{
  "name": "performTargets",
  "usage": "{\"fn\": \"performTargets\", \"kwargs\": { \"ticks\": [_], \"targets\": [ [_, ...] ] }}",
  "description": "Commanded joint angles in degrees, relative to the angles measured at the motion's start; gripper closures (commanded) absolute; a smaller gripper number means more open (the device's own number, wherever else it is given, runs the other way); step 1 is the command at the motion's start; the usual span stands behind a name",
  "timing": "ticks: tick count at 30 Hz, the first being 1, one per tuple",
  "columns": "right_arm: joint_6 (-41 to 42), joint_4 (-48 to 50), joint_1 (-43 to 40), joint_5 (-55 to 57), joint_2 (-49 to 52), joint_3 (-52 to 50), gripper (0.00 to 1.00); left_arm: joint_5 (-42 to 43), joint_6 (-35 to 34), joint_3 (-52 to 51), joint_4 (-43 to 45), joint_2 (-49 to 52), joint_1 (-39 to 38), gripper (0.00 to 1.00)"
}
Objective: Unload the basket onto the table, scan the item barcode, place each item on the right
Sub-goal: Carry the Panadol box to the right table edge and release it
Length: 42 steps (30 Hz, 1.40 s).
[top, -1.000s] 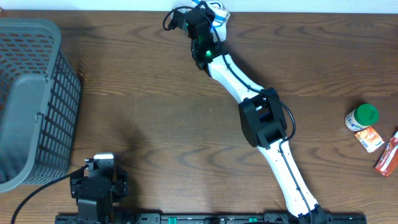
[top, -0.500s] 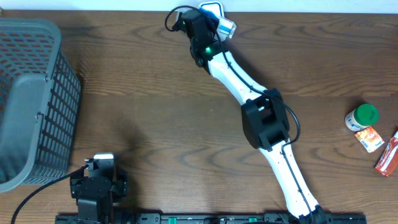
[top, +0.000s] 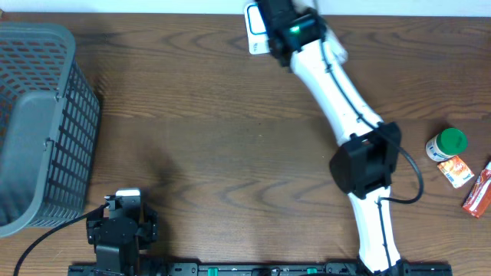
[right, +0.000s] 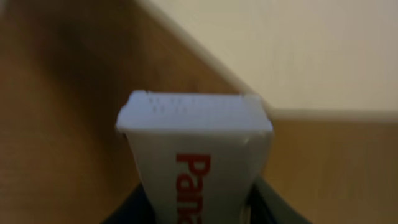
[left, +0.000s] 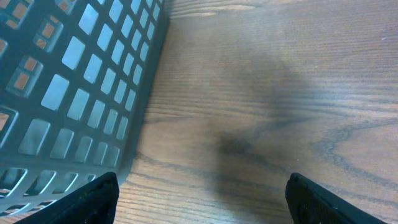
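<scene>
The item is a white box [right: 196,140] with red lettering, and it stands upright between the fingers of my right gripper [right: 199,208], which is shut on it. In the overhead view a separate white and blue object lies at the far edge of the table, just left of the right gripper [top: 275,27]. No barcode shows on the faces in view. My left gripper [left: 202,200] hovers open over bare wood at the near left, next to the basket, with nothing between its fingers. From above, the left gripper [top: 123,211] sits near the front edge.
A grey mesh basket [top: 42,126] fills the left side, and its wall [left: 74,81] is close to my left fingers. At the right edge lie a green-lidded bottle [top: 446,143], an orange packet [top: 456,171] and a red packet [top: 477,192].
The right arm has swung to the right along the far edge, carrying the box and turning it. The left arm has not moved.
</scene>
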Motion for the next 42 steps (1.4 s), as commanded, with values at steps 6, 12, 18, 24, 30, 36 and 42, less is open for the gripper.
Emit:
{"fn": "performTargets", "kwargs": {
  "ticks": [6,12,18,24,30,36,42],
  "targets": [
    [25.68,-21.24,-15.10,-15.52,-0.09,-0.28,0.91,-0.15,-0.50,0.46,-0.09,-0.09,0.17,0.14],
    [26.75,-22.18,-25.27,-20.00,-0.07,-2.43,0.89,-0.15,-0.50,0.48,-0.09,-0.09,0.17,0.14],
    [26.82,-17.75,-33.44,-27.67,-0.07,-5.95,0.89,-0.15,-0.50,0.46,-0.09,-0.09,0.17,0.14],
    [27.56,-10.12,-39.17,-33.03,-0.07,-12.00,0.84,-0.15,-0.50,0.46,-0.09,-0.09,0.17,0.14],
    [28.06,-5.40,-43.54,-32.83,-0.07,-19.87,0.83,-0.15,-0.50,0.46,-0.09,-0.09,0.17,0.14],
    [28.50,-4.24,-49.09,-32.11,-0.07,-26.56,0.26,-0.15,-0.50,0.46,-0.09,-0.09,0.17,0.14],
    [28.02,-6.01,-49.66,-41.29,-4.33,-22.14,0.01,-0.15,-0.50,0.48,-0.09,-0.09,0.17,0.14]
  ]
}}
